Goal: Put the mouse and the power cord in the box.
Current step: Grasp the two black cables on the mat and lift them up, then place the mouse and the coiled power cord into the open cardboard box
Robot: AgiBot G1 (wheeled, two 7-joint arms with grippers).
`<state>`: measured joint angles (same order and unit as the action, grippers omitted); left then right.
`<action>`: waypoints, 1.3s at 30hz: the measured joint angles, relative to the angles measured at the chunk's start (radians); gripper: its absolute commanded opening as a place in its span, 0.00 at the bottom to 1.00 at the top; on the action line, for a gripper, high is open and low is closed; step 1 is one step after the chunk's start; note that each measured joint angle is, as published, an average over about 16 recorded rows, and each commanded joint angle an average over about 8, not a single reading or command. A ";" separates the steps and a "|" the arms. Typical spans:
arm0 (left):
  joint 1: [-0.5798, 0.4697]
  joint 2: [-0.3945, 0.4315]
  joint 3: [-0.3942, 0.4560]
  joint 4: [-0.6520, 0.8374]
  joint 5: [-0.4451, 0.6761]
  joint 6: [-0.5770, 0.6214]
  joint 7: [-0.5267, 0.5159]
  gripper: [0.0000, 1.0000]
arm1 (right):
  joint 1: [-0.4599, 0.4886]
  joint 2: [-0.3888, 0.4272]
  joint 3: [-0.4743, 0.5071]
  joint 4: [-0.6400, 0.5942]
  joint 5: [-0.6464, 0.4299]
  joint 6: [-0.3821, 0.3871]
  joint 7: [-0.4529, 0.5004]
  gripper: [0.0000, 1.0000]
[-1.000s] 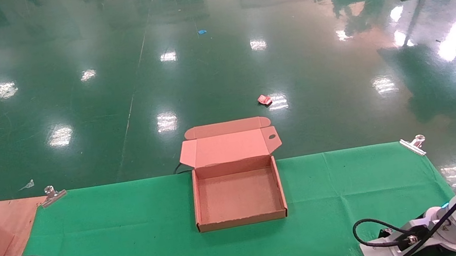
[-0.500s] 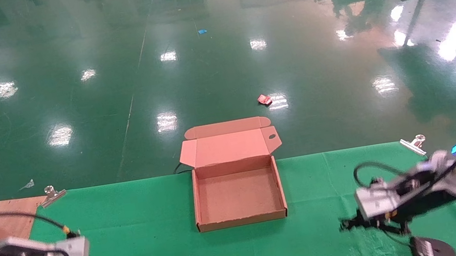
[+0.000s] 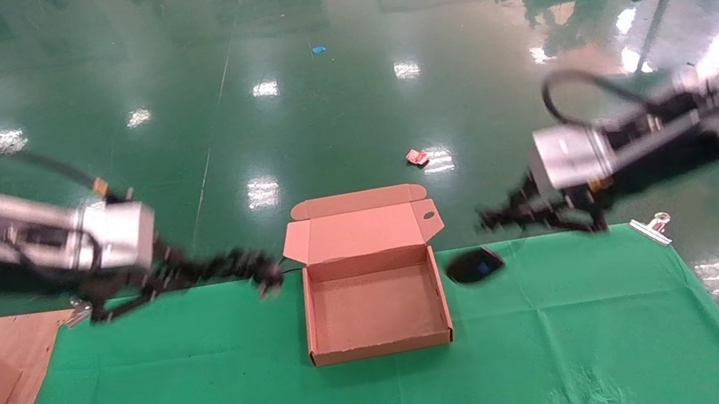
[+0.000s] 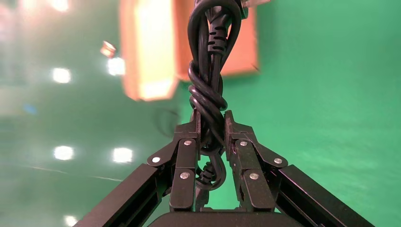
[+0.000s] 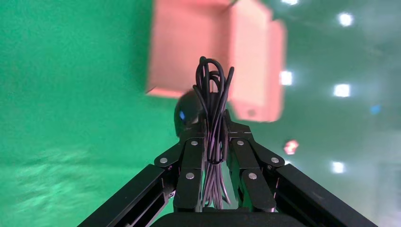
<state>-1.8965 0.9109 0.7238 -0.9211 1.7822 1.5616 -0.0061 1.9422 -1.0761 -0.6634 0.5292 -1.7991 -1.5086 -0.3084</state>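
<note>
I see both arms have risen from the green cloth [image 3: 217, 394] since half a second ago. My left gripper [image 4: 210, 137] pinches the knotted black power cord [image 4: 208, 90] just left of the open brown cardboard box [image 3: 380, 341]; my right gripper [image 5: 215, 137] clamps the thin cable, with the small black oval mouse [image 3: 476, 265] dangling at the box's right.

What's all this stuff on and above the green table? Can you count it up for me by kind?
Cardboard boxes: 2, the open box and the large one at the left edge
Mice: 1, the mouse, hanging by its cable from the right pincer
Power cords: 1, the power cord, clamped in the left pincer
Metal clips: 2, one at each far corner
Total: 6
</note>
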 measured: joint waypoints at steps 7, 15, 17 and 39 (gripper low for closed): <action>-0.087 0.067 0.013 -0.058 -0.010 -0.002 -0.071 0.00 | 0.052 -0.032 0.012 0.096 0.015 -0.013 0.106 0.00; -0.100 0.145 0.037 -0.012 -0.002 -0.059 -0.029 0.00 | 0.056 -0.036 0.018 0.162 0.034 -0.031 0.164 0.00; -0.083 0.165 0.045 0.004 0.016 -0.102 -0.018 0.00 | 0.051 -0.027 0.019 0.178 0.042 -0.037 0.172 0.00; 0.354 0.436 0.181 0.173 0.349 -0.970 -0.139 0.00 | -0.063 0.112 0.013 0.265 0.095 -0.030 0.186 0.00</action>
<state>-1.5428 1.3469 0.9048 -0.7484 2.1314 0.5912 -0.1455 1.8790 -0.9639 -0.6506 0.7938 -1.7037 -1.5382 -0.1224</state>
